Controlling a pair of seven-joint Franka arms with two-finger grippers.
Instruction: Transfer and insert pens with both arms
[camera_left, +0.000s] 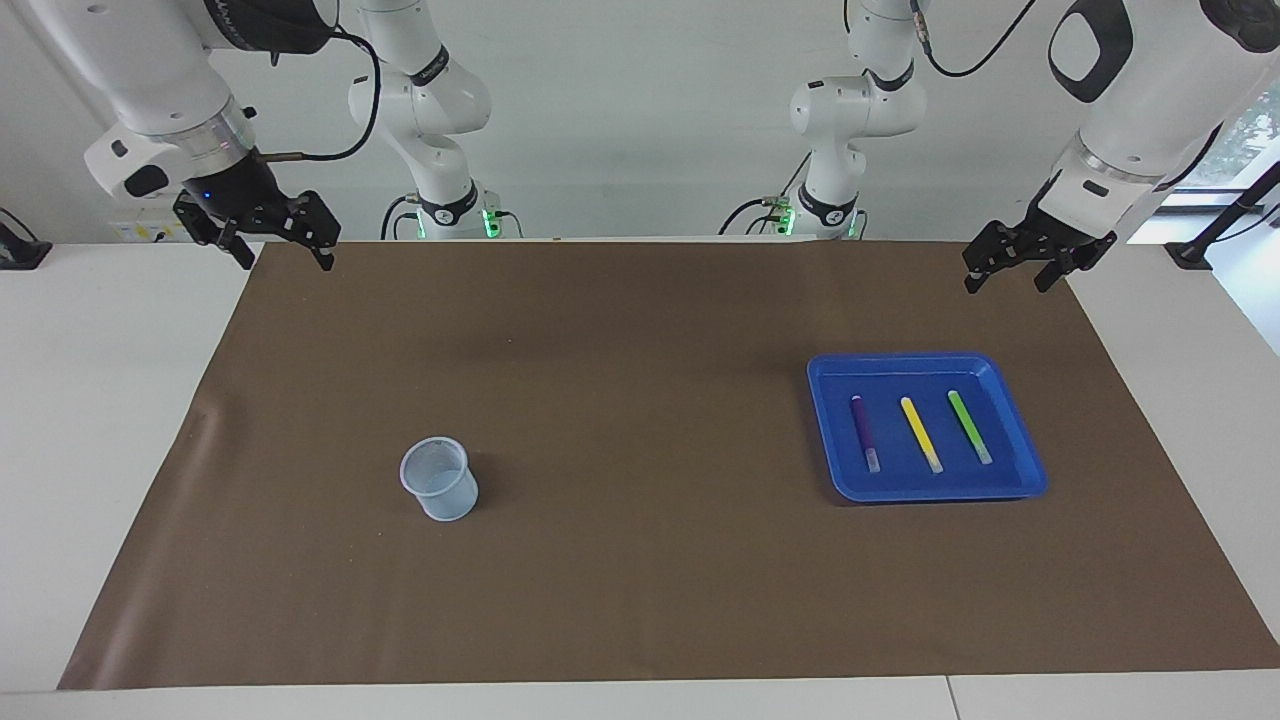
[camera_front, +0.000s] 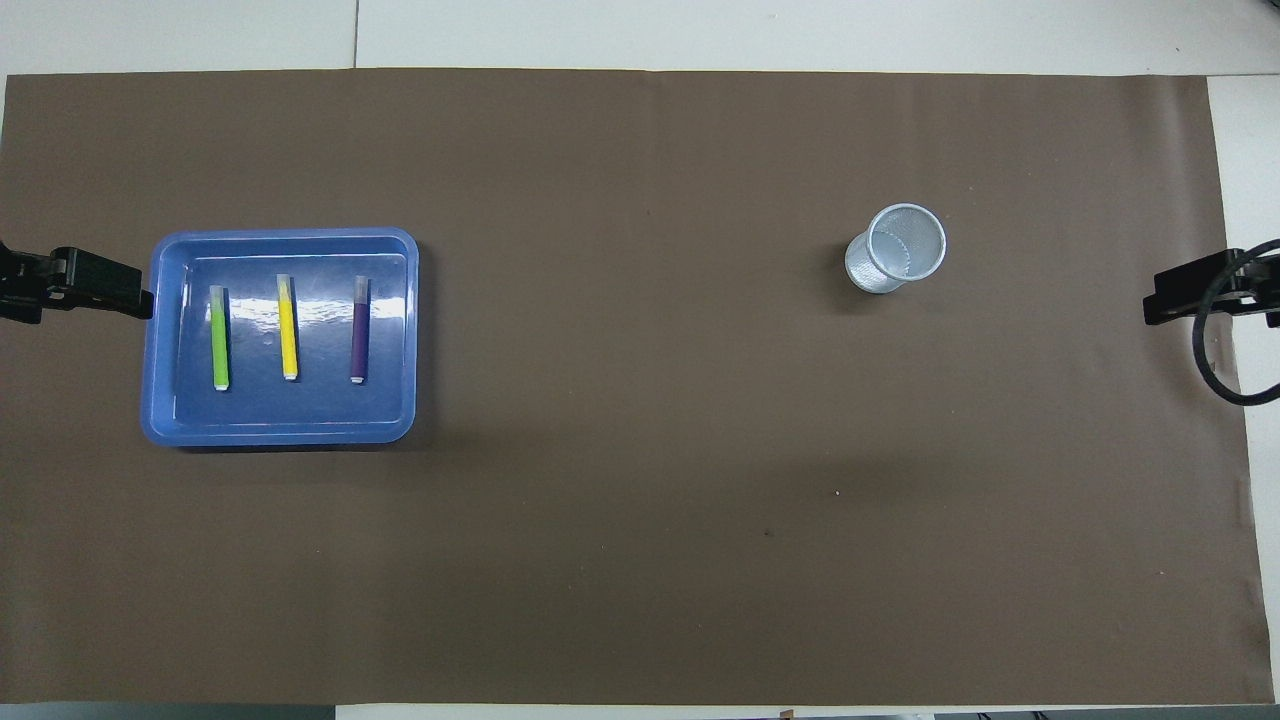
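Grippers first: left gripper (camera_left: 1020, 268), upper right of the facing view, hangs over the mat's edge with its fingers spread and nothing between them; right gripper (camera_left: 275, 240), upper left of the same view, hangs likewise, spread and empty. Both arms wait, well apart from everything on the table. Below the left gripper in the facing view sits a blue tray (camera_left: 1030, 480) holding three pens side by side, not touching: purple pen (camera_left: 864, 432), yellow pen (camera_left: 921, 433), green pen (camera_left: 970, 426), each with its pale end toward the bottom of that frame. Lower left of centre stands a silver mesh pen cup (camera_left: 439, 479), upright and empty, on the brown mat (camera_left: 640, 600). In the overhead view the tray lies at middle left and the cup at upper right.

No pen has yet been lifted. The step in hand is likely the left arm's first pick; it should straddle one pen across its width near mid-length, clear of its neighbours and the tray wall, leaving length free for a handover.
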